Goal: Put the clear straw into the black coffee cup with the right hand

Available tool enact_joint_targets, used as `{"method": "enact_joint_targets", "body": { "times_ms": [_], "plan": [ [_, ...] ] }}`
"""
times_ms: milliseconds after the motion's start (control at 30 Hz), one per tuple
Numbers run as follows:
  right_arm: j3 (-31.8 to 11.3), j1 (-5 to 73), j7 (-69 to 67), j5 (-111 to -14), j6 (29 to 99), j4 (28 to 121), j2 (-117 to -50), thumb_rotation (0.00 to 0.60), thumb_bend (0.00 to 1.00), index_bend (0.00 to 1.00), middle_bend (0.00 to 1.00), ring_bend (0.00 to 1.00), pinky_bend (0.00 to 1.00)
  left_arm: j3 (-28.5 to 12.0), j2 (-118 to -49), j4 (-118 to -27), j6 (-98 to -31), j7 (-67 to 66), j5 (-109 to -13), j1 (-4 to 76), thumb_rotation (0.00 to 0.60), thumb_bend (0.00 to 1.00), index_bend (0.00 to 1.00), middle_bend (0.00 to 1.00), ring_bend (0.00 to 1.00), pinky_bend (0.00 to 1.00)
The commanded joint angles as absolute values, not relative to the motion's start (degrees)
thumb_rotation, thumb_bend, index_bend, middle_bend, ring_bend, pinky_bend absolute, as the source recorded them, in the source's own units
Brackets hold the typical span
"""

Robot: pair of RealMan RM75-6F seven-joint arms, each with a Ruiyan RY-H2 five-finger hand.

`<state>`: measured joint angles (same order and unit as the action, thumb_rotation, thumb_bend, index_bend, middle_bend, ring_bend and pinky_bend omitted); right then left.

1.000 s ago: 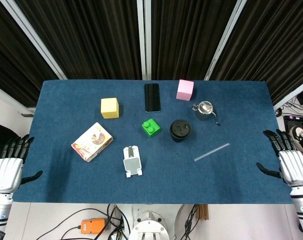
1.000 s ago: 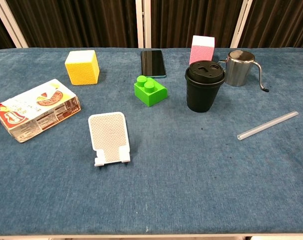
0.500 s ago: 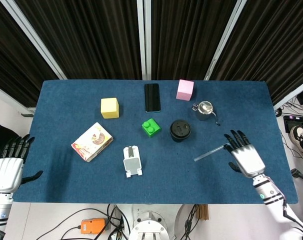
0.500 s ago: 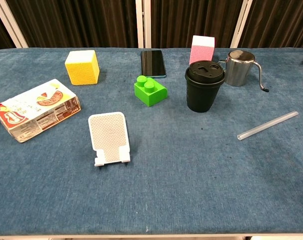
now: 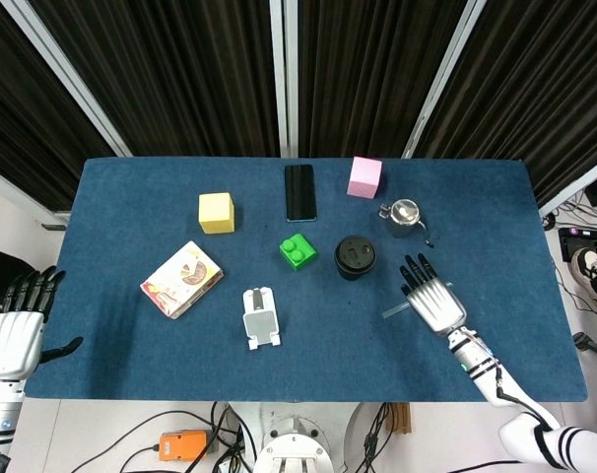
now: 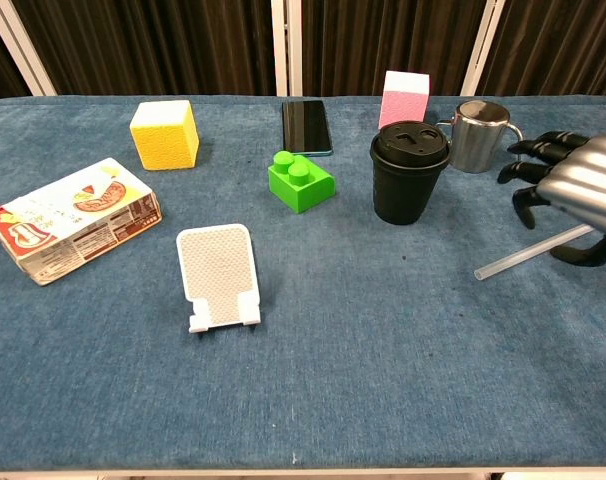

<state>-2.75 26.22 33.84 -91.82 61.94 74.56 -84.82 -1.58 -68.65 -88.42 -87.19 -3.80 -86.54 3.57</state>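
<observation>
Left robot hand (image 5: pixel 13 340) hangs off the surface (image 5: pixel 131 335) edge, fingers spread, holding nothing. Black coffee cup (image 6: pixel 410 172) stands lidded mid-surface. To its right the clear straw (image 6: pixel 523 254) lies flat, right robot hand (image 6: pixel 580 192) over its far end, fingers apart, seemingly not gripping.

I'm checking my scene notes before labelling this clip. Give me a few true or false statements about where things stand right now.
1. The right hand hovers over the clear straw, fingers spread. True.
2. The straw is already in the black coffee cup. False: it lies flat on the table.
3. The cup has its lid on. True.
4. The left hand holds the yellow cube. False: it is off the table's edge, holding nothing.
</observation>
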Motion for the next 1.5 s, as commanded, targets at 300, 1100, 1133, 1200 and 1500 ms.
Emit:
{"method": "enact_joint_targets", "body": {
  "times_ms": [300,1100,1133,1200,1500],
  "plan": [
    [-2.47,27.9,33.81,-89.8,59.96,72.21,-87.46,0.6,0.46,0.55,0.25,0.11,0.15,-1.62,-68.93,-87.79,-86.96,-3.4,-86.42,3.59,0.6,0.0,0.0,0.04,0.0,0.0],
    [-3.05,28.46,28.81,-87.4,62.46,74.22,-86.3,0.6,0.58,0.67,0.3,0.12,0.15,-1.67,-69.17,-86.22,-87.58,-2.09,-86.2,2.88,0.6,0.0,0.0,0.04,0.0,0.0],
    [-3.62,28.2,27.08,-87.5,63.77,75.81,-85.23,0.6,0.58,0.67,0.3,0.13,0.16,-1.68,-69.1,-86.27,-87.63,-2.08,-86.25,2.87,0.6,0.0,0.0,0.04,0.0,0.0],
    [-5.43,27.63,21.5,-86.9,66.19,80.51,-82.21,0.6,0.58,0.68,0.31,0.13,0.17,-1.7,-68.95,-86.39,-87.72,-2.14,-86.33,2.86,0.6,0.0,0.0,0.04,0.0,0.0],
    [-15.57,28.43,-5.68,-81.43,68.58,97.04,-70.67,0.6,0.67,0.7,0.32,0.16,0.2,-1.89,-68.21,-87.71,-87.95,-2.97,-86.64,2.97,0.6,0.0,0.0,0.04,0.0,0.0]
  ]
}}
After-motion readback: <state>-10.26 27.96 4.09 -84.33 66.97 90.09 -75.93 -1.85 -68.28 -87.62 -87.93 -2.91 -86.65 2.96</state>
